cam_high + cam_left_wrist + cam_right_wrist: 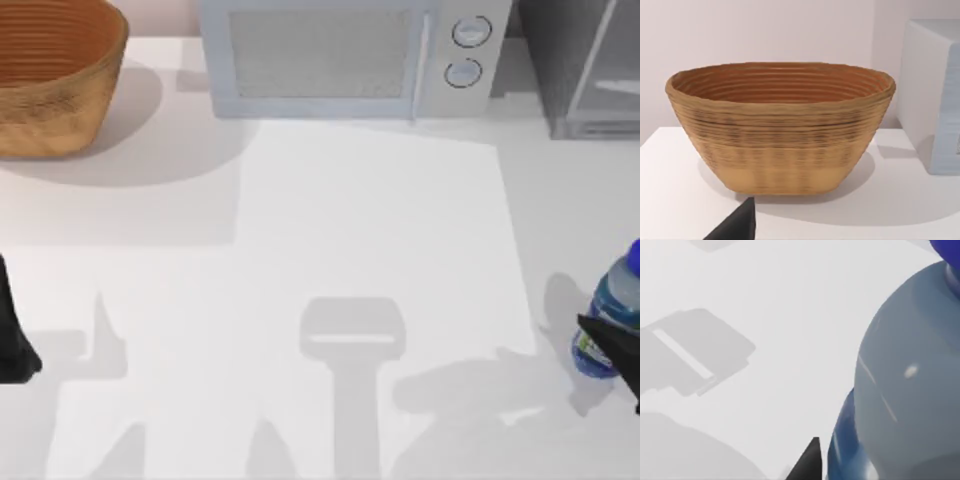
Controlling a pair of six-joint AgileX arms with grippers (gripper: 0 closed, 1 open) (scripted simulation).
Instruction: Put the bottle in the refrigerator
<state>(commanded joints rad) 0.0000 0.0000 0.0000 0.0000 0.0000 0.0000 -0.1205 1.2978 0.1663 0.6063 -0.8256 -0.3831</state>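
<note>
Grasp step in hand: right gripper (612,345) at the bottle (612,305), upright on the table (380,220) at its right edge, finger state not discernible; next, secure, lift, carry to refrigerator (585,65) at back right; left gripper (12,340) parked left.

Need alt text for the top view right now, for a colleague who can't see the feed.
Right claw at the bottle, which stands at the white table's right edge. The refrigerator sits at the back right, beside a white microwave, with a woven basket back left. Left claw rests at the left edge.
</note>
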